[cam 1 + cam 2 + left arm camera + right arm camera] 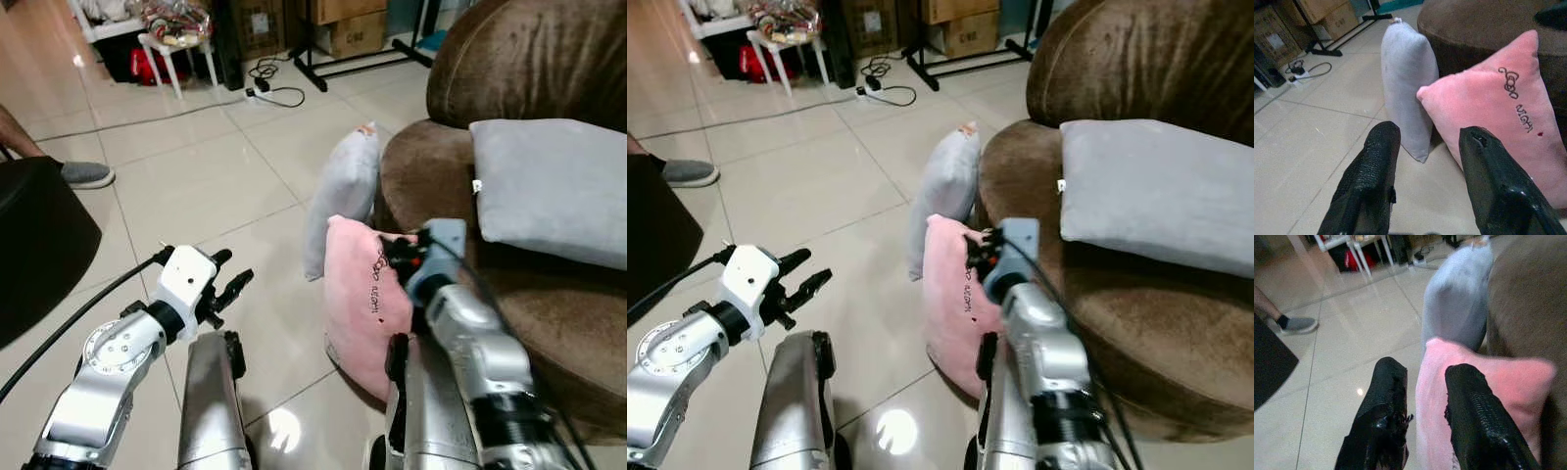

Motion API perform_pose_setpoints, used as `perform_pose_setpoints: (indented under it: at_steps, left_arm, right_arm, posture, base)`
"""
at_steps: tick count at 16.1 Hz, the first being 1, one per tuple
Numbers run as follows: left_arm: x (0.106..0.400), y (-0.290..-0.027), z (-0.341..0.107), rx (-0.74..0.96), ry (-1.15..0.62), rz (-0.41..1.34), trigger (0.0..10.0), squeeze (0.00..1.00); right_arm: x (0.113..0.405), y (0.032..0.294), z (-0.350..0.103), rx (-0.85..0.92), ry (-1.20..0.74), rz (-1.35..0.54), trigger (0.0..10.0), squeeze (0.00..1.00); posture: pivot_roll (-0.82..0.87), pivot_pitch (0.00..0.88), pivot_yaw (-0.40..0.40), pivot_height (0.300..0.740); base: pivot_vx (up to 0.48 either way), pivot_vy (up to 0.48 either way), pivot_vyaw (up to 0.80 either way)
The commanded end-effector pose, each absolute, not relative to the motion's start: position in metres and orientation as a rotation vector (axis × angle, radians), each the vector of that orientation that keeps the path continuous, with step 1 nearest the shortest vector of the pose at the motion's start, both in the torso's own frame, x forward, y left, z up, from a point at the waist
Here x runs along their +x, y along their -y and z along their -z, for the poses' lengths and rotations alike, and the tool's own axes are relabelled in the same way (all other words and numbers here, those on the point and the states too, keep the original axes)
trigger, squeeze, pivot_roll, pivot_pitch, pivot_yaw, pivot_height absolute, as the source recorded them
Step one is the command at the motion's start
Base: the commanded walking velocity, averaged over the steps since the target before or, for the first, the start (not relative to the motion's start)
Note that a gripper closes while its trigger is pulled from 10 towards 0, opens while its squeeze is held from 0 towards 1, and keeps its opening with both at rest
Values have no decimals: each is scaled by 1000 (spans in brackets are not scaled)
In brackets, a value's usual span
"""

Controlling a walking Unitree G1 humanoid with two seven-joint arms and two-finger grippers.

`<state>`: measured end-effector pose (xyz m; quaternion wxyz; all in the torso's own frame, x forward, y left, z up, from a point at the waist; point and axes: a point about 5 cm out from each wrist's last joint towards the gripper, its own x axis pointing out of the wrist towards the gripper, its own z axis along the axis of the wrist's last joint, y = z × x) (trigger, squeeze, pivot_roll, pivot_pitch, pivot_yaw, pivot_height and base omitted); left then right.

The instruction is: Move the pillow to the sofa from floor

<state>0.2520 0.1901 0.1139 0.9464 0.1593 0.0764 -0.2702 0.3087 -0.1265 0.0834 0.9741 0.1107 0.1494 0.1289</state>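
My right pincer is spread, its fingers straddling the top edge of the pink pillow, not yet pinching. My left pincer is also spread, hanging over bare floor, apart from the pillow. The pink pillow stands on the floor leaning against the sofa, just beside a grey pillow. I judge it light, soft and floppy; I would pinch deep into the top corner so the fabric doesn't slip.
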Motion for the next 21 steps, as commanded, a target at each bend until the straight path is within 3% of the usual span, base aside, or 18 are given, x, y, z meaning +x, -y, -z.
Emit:
perform_pose_setpoints:
  at_steps: [1,7,9,16,21]
  left_arm:
    - [251,-192,-114,338,-157,550,10000,0]
    - [251,-179,-119,321,-110,551,10000,0]
    - [249,-178,-121,309,-97,539,10000,0]
    - [238,-176,-122,287,-107,518,10000,0]
    - [235,-173,-124,291,-124,569,10000,0]
  right_arm:
    - [311,123,-81,208,-306,-259,10000,1000]
    - [318,97,-70,192,-309,-292,10000,1000]
    - [323,99,-75,203,-276,-253,10000,1000]
    - [324,112,-73,217,-256,-148,10000,1000]
    - [341,117,-69,177,-320,-11,10000,1000]
  posture:
    - [20,0,25,436]
    - [29,0,-25,436]
    - [23,0,-27,436]
    - [39,0,-43,436]
    - [30,3,-37,436]
  base:
    - [0,0,0]
    - [0,0,226]
    - [0,0,656]
    - [0,0,0]
    - [0,0,0]
